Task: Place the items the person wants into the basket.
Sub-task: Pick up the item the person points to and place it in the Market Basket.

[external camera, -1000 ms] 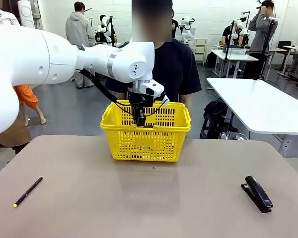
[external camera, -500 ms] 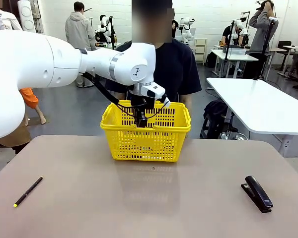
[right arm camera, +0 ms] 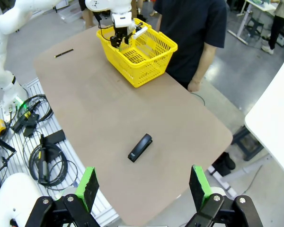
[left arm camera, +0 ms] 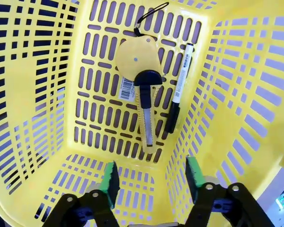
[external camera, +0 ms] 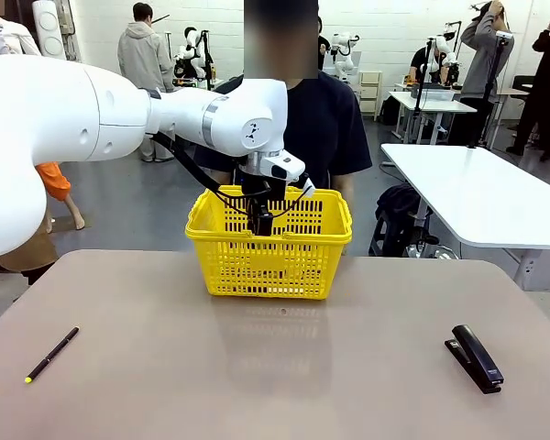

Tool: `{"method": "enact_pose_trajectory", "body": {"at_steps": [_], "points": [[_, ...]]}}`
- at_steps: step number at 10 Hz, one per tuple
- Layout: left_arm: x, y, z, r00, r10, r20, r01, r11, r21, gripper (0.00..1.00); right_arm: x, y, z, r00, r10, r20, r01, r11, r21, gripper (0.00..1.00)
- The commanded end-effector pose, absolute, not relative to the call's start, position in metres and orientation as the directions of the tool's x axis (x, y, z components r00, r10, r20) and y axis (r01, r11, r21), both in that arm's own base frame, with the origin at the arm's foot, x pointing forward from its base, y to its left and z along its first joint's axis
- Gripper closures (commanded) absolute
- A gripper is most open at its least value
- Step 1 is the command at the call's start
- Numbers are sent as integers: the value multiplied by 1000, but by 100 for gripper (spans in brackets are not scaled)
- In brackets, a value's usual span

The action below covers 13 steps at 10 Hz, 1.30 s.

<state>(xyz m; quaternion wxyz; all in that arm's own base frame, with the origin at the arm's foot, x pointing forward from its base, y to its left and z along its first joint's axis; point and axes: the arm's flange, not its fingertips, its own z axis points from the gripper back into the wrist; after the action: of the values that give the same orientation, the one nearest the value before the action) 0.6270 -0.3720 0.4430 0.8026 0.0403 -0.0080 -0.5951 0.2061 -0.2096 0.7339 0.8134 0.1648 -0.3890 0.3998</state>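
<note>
The yellow basket (external camera: 284, 261) stands at the table's far middle, in front of the person (external camera: 325, 124) in the navy T-shirt. My left gripper (external camera: 259, 223) hangs open just inside its rim. In the left wrist view the basket floor (left arm camera: 94, 113) holds the round yellow tape measure (left arm camera: 132, 57), the yellow-and-black utility knife (left arm camera: 147, 120) and the black marker (left arm camera: 179, 90), all lying side by side below my open, empty left gripper (left arm camera: 151, 177). My right gripper (right arm camera: 143, 189) is open high above the table's near right side, far from the basket (right arm camera: 146, 59).
A thin black pen with a yellow tip (external camera: 52, 354) lies near the front left of the table. A black stapler (external camera: 477, 357) lies at the front right. The brown tabletop (external camera: 275, 367) between them is free. A white table (external camera: 477, 192) stands beyond to the right.
My left gripper has stayed at the basket's rim and opened. The pen and the stapler have not moved.
</note>
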Motion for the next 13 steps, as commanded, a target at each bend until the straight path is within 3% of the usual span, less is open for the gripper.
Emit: {"method": "enact_pose_trajectory", "body": {"at_steps": [1, 8, 11, 13], "points": [[633, -375, 449, 262, -964, -40, 963, 259, 69, 0, 207, -209, 734, 371, 517, 771, -786, 617, -35, 0], [628, -373, 460, 284, -958, -30, 957, 281, 65, 0, 207, -209, 734, 371, 517, 771, -786, 617, -35, 0], [593, -336, 517, 355, -929, 107, 907, 369, 202, 0, 207, -209, 734, 371, 517, 771, -786, 617, -35, 0], [549, -319, 553, 439, -886, 153, 860, 463, 214, 0, 207, -209, 734, 371, 517, 771, -786, 617, -35, 0]]}}
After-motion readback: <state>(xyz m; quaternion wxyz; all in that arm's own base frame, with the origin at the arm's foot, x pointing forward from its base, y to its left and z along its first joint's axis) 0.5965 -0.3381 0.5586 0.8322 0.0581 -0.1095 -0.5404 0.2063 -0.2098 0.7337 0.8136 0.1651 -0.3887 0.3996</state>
